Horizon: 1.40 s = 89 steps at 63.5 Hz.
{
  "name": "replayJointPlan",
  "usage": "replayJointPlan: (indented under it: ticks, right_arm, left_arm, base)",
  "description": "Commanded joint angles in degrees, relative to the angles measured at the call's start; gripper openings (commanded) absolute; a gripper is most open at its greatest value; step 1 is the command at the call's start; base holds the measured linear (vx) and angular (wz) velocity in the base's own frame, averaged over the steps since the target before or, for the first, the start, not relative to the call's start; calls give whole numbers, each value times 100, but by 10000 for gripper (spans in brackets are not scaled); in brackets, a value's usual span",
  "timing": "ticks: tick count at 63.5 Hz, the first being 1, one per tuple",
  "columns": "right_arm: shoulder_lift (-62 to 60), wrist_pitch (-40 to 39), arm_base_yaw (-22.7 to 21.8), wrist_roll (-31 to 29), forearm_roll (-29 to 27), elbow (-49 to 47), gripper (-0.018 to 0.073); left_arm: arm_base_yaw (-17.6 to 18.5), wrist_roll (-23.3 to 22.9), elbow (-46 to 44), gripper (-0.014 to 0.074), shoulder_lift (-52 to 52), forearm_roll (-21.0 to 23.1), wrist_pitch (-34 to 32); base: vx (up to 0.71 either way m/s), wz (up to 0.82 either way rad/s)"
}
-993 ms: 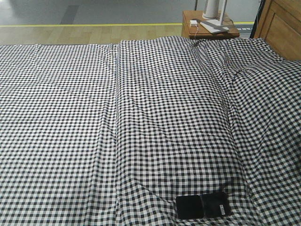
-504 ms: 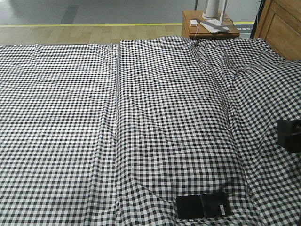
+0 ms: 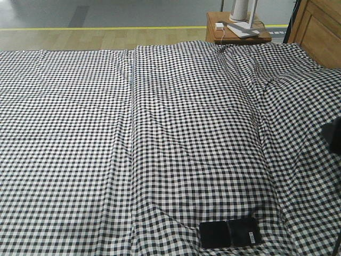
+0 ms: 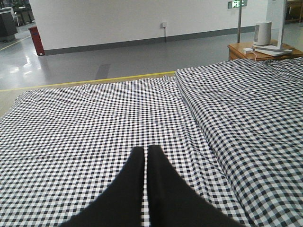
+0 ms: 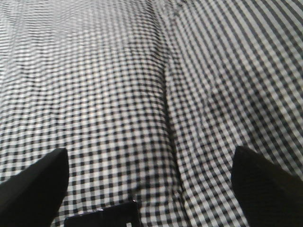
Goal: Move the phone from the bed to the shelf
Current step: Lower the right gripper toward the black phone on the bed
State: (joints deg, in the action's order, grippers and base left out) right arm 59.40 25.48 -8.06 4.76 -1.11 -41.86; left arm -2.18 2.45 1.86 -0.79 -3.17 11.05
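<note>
Nothing of the task is done yet as far as these views show. The phone point(image 3: 230, 234) lies flat on the bed point(image 3: 69, 133), near the front edge and right of the middle, close to the lower end of a long fold in the sheet, with its white label toward the right. Nothing touches it. The right gripper point(image 5: 149, 151) hangs above the sheet with its fingers point(image 5: 33, 187) spread wide apart and nothing between them. In its wrist view a corner of the phone shows at the bottom edge, below the gap and somewhat toward the left finger, so the gripper seems aimed a little past the phone rather than squarely over it. In the front view only a dark shape at the right edge shows this arm, well apart from the phone. The left gripper point(image 4: 146, 150) is over the left part of the bed with its fingers pressed together, holding nothing, and looks to have no part in the pick. The shelf is likely the small wooden surface beyond the bed at the upper right point(image 3: 213, 21), with white items on it. What is left, by my judgement, is everything: bring the right gripper over the phone, close on it, lift it clear of the sheet, carry it to the shelf and set it down there.
</note>
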Motion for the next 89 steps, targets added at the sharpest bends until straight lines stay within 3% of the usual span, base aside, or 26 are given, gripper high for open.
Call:
replayJointPlan:
  ticks: [1,6,16,22,30,53,77,89]
  right_arm:
    - [274,185,-418,-79,-215,-493,633]
    - [668,521,-765,-591,-692,-770,631]
    - [1699,1233,-1279,-2405,-2252,-1231,627]
    - [2350,1592,-1440,-3277,-2999,-1465,622]
    - [3249,1889,-1535,-3988,-3660,-1763,616]
    - [5680,2885,-1535,-5415,-4272,-2914,603]
    - [7776,3682,-1535,-6241,-4815,-3835,592]
    - [8494,3710,-1535,-6738,-5197,-3963,592]
  left_arm:
    - [2,-22,-146,1,-66,26,-405]
    - [2,-22,-146,1,-66,26,-405]
    - [2,-22,-146,1,-66,26,-405]
    - [2,-22,-146,1,-66,26,-405]
    - [2,-22,-146,1,-66,26,-405]
    - [2,-22,-146,1,-66,26,-405]
    - [2,-22,-146,1,-66,26,-405]
    - [2,-22,-146,1,-66,26,-405]
  base:
    - [0,0]
    - [0,0]
    - [0,0]
    - [0,0]
    - [0,0]
    - [0,0]
    - [0,0]
    - [0,0]
